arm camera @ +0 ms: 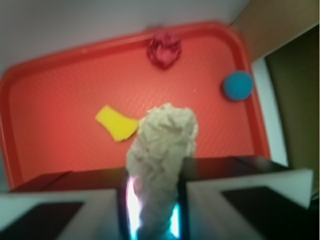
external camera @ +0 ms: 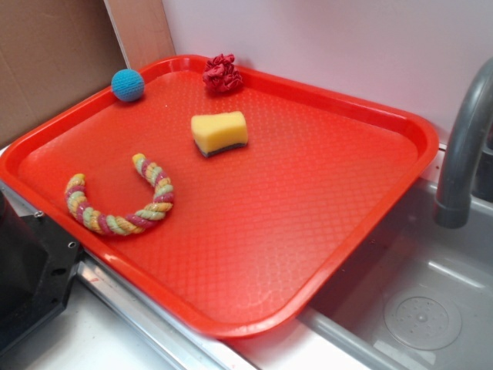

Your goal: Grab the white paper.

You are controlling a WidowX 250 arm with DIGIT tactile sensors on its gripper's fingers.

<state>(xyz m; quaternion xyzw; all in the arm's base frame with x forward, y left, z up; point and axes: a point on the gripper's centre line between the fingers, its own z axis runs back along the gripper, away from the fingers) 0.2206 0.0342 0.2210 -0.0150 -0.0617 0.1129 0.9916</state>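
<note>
In the wrist view my gripper (arm camera: 152,200) is shut on the white paper (arm camera: 162,150), an off-white crumpled wad pinched between the two fingers (arm camera: 235,185) and sticking out past them. It is held well above the red tray (arm camera: 50,100). In the exterior view neither the paper nor the gripper's fingers show; only a black part of the robot (external camera: 27,270) sits at the lower left edge.
On the red tray (external camera: 308,193) lie a yellow sponge (external camera: 219,132), a red wad (external camera: 222,74), a teal knitted ball (external camera: 128,85) and a curved multicolour rope toy (external camera: 123,208). A grey faucet (external camera: 462,154) and sink (external camera: 416,308) stand to the right. A wall is behind.
</note>
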